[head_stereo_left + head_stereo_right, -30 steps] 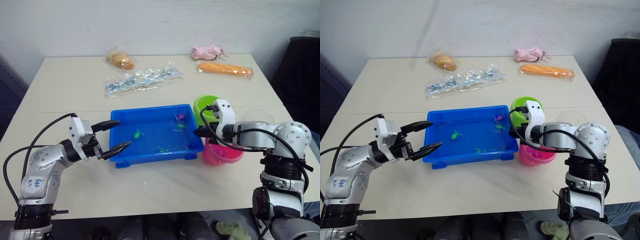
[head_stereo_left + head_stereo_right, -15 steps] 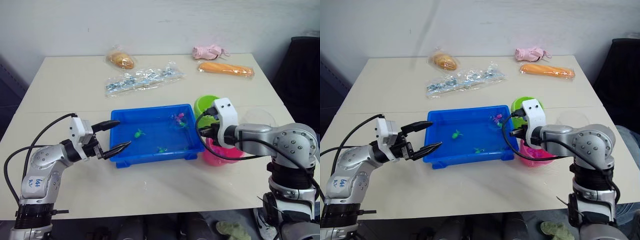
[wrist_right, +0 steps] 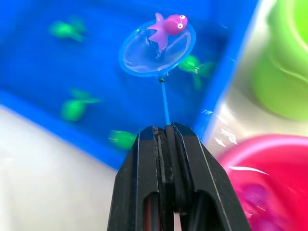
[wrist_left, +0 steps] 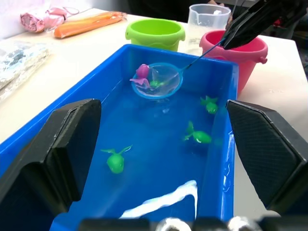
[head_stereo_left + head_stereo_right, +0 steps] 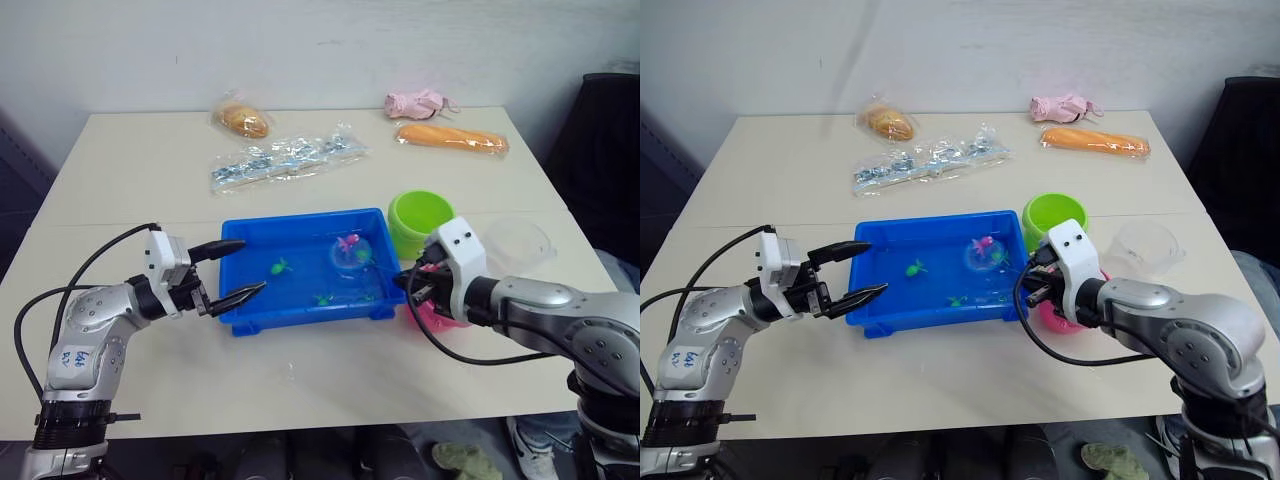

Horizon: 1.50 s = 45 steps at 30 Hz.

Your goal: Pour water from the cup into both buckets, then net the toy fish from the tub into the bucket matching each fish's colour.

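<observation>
Over the far right part of the tub [image 5: 300, 305], a small net [image 4: 156, 81] with a blue ring hangs on a thin handle, one pink fish [image 3: 167, 27] lying across its rim. Right gripper [image 3: 166, 137]: fingers pressed together, pinching the near end of the net's handle, set above the gap between the tub's right wall and the pink bucket [image 4: 250, 52]. Pink bucket stands just beside the tub's right near corner, partly hidden by the right arm in the head views. Lime green bucket [image 5: 421, 221] stands just behind it, near the tub's right far corner. Clear cup [image 5: 1143, 246] upright to the right of both buckets, near the table [image 5: 130, 170] edge.

Tub holds shallow water. Green fish in it: one left of centre [image 5: 279, 267], one toward the near wall [image 5: 324, 298], another near the right wall [image 4: 209, 103]. A further green shape shows through the net mesh; whether it sits in the net or under it, cannot tell.

Left gripper [image 5: 232, 269]: fingers spread wide, holding nothing, both fingertips reaching in over the tub's left wall.

Far side of table: bagged bun [image 5: 241, 120], clear packet of small parts [image 5: 284, 158], wrapped orange item [image 5: 450, 137], pink cloth bundle [image 5: 417, 102]
</observation>
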Tool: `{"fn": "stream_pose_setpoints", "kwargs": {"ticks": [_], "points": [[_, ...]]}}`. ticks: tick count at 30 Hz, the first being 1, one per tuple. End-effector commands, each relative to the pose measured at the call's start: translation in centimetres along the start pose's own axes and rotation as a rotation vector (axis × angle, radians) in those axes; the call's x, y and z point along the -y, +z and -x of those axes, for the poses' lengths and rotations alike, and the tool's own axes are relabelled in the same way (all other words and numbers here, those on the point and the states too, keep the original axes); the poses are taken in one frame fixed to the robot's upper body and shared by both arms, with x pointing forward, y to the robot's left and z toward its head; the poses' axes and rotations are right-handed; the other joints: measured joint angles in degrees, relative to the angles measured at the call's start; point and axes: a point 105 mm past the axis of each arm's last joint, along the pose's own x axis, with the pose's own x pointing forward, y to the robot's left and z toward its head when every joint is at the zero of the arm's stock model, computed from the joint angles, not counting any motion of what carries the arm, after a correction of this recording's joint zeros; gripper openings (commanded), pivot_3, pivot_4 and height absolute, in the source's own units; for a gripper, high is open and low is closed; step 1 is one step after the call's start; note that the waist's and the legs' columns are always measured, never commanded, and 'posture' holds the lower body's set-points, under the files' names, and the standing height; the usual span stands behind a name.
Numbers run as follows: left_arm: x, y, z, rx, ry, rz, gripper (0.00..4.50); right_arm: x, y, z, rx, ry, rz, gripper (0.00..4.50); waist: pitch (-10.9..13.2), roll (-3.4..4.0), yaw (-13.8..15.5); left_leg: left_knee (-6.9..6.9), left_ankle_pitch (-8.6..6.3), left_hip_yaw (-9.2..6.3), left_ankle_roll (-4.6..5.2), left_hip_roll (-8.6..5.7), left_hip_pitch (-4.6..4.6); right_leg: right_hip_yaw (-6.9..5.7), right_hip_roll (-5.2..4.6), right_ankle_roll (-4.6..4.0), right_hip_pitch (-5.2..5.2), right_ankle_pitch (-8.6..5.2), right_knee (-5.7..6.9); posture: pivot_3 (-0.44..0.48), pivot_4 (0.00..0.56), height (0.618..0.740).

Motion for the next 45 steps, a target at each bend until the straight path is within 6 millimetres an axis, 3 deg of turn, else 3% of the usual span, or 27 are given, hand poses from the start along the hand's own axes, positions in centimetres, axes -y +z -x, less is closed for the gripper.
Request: {"fn": "stream_pose_setpoints", "kwargs": {"ticks": [1, 9, 13, 19, 24, 29, 35, 40, 45], "points": [[0.4, 0.9, -0.6, 0.022, -0.050, -0.013, 4.47, -0.5, 2.4, 2.0, 0.184, 0.038, 0.031, 0.00, 0.0, 0.00, 0.0, 0.00, 0.00, -0.01, 0.00, 0.00, 0.01, 0.00, 0.00, 0.00, 0.01, 0.00, -0.01, 0.000, 0.150, 0.740], [1.4, 2.3, -2.9, 0.081, -0.175, 0.013, 4.47, -0.8, 2.5, 5.7, 0.315, 0.048, 0.045, 0.00, 0.0, -0.01, 0.3, 0.01, 0.00, -0.01, 0.00, -0.01, 0.03, 0.00, 0.03, 0.02, 0.06, 0.01, -0.02, 0.000, 0.150, 0.740], [2.7, 2.1, -5.0, 0.124, -0.268, 0.049, 4.47, -1.0, 1.2, 8.0, 0.369, -0.017, 0.052, 0.00, 0.0, -0.01, 1.4, 0.01, 0.00, -0.03, 0.00, -0.03, 0.06, 0.01, 0.06, 0.03, 0.10, 0.01, -0.03, 0.000, 0.150, 0.740], [3.3, 2.4, -6.2, 0.150, -0.351, 0.046, 4.47, -1.2, -0.2, 11.1, 0.402, -0.105, 0.064, 0.00, 0.0, -0.01, 1.5, 0.07, 0.01, -0.01, 0.02, -0.07, 0.16, 0.08, 0.10, 0.09, 0.20, 0.05, -0.02, 0.000, 0.150, 0.740], [3.9, 3.2, -7.8, 0.191, -0.426, 0.036, 4.47, -0.2, -2.9, 15.0, 0.351, -0.276, 0.066, 0.00, 0.0, 0.00, 1.8, 0.04, 0.01, -0.10, 0.02, -0.07, 0.30, 0.07, 0.17, 0.09, 0.42, 0.05, -0.10, 0.000, 0.150, 0.740], [4.1, 3.3, -8.4, 0.203, -0.447, 0.039, 4.47, 1.0, -5.5, 16.8, 0.263, -0.407, 0.152, 0.00, 0.0, 0.01, 1.2, 0.02, -0.06, -0.09, 0.13, -0.05, 0.55, 0.14, 0.19, 0.21, 0.79, 0.12, -0.46, 0.000, 0.150, 0.740], [4.2, 3.2, -8.4, 0.201, -0.448, 0.037, 4.47, 2.4, -8.2, 16.7, 0.179, -0.479, 0.389, 0.00, -0.1, 0.05, 1.3, 0.02, -0.07, -0.09, 0.11, -0.06, 0.59, 0.17, 0.19, 0.21, 0.80, 0.12, -0.45, 0.000, 0.150, 0.740], [3.8, 3.2, -8.2, 0.195, -0.423, 0.022, 4.47, 2.4, -9.9, 15.3, 0.055, -0.412, 0.629, 0.00, -0.1, 0.06, 1.3, 0.06, -0.06, -0.08, 0.10, -0.09, 0.60, 0.17, 0.19, 0.22, 0.81, 0.12, -0.44, 0.000, 0.150, 0.740], [3.7, 3.2, -7.9, 0.192, -0.406, 0.017, 4.47, 3.5, -9.4, 15.1, 0.081, -0.491, 0.668, 0.00, -0.1, 0.08, 1.4, 0.07, -0.04, -0.10, 0.07, -0.06, 0.59, 0.15, 0.19, 0.21, 0.81, 0.12, -0.38, 0.000, 0.150, 0.740]]}}
